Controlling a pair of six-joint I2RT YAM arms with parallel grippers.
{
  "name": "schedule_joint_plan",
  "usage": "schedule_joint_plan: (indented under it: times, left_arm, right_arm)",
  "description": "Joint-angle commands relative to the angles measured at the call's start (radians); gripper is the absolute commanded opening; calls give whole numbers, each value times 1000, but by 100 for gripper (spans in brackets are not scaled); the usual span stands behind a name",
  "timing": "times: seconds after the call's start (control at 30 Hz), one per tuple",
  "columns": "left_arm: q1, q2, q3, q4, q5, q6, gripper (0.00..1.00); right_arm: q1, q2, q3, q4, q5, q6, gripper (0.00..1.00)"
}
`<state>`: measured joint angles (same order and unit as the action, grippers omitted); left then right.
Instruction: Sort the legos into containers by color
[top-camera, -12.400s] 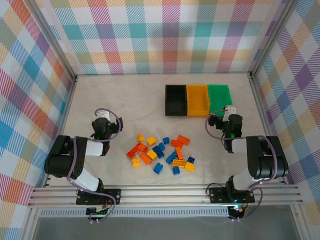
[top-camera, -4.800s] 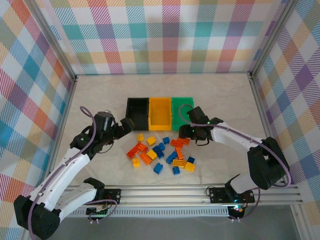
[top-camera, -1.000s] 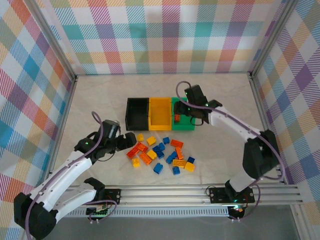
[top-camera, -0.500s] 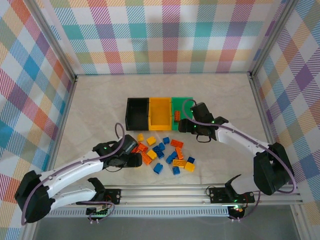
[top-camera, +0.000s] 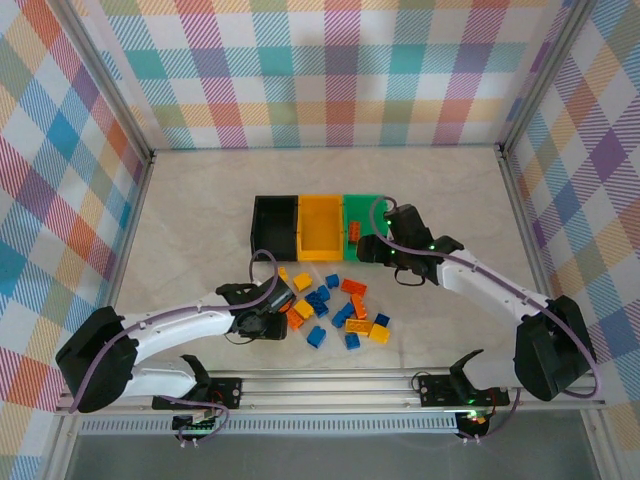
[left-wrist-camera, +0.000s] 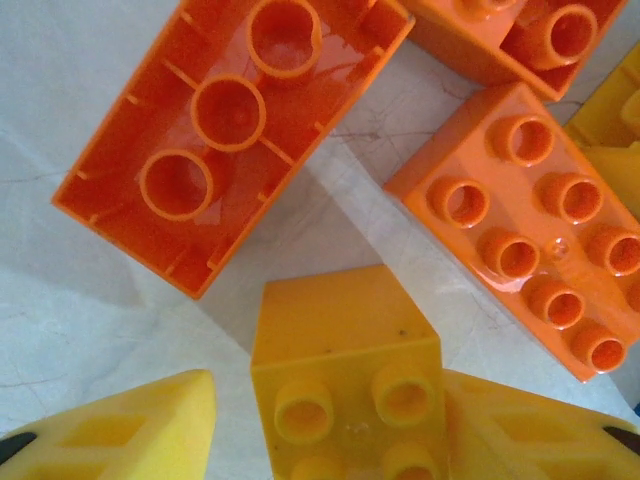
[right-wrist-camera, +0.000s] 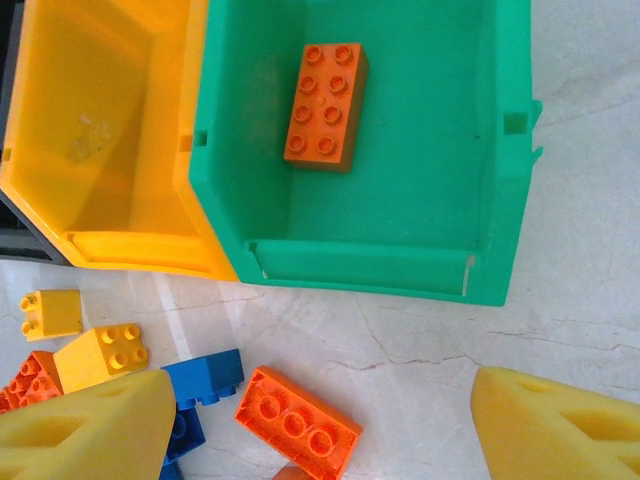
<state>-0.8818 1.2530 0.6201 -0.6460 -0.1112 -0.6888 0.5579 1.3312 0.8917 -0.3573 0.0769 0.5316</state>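
Legos (top-camera: 330, 305): glossy studded plastic bricks, orange, yellow, blue, heaped on the marbled worktop (right-wrist-camera: 580, 300).
Green bin (right-wrist-camera: 360, 265): held 1 orange 8-stud brick (right-wrist-camera: 325, 105).
Left hand (left-wrist-camera: 320, 440): wedge fingers (left-wrist-camera: 110, 430) straddled a yellow brick (left-wrist-camera: 345, 340), unclamped.
Right hand (right-wrist-camera: 320, 420): released, empty, near the green bin.

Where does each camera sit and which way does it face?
Top external: overhead behind the bases, facing down at bins and bricks; both arms show.
Left wrist: on left gripper, facing down at a yellow brick between its fingers.
Right wrist: on right gripper, facing down into the green bin; fingers show.
Shared: top and right wrist see the bin's orange brick.
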Motion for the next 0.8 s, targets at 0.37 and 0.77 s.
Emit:
schedule_joint_plan:
  times: [0.37,0.77]
  left_arm:
    - [-13,-10,33,31,-71,26,41]
    - [63,-85,304,-106,-145,105,26]
  right_arm:
    - [2,-21,-29,25,16,-5,78]
    - [2,-39,-36,21,18,8,78]
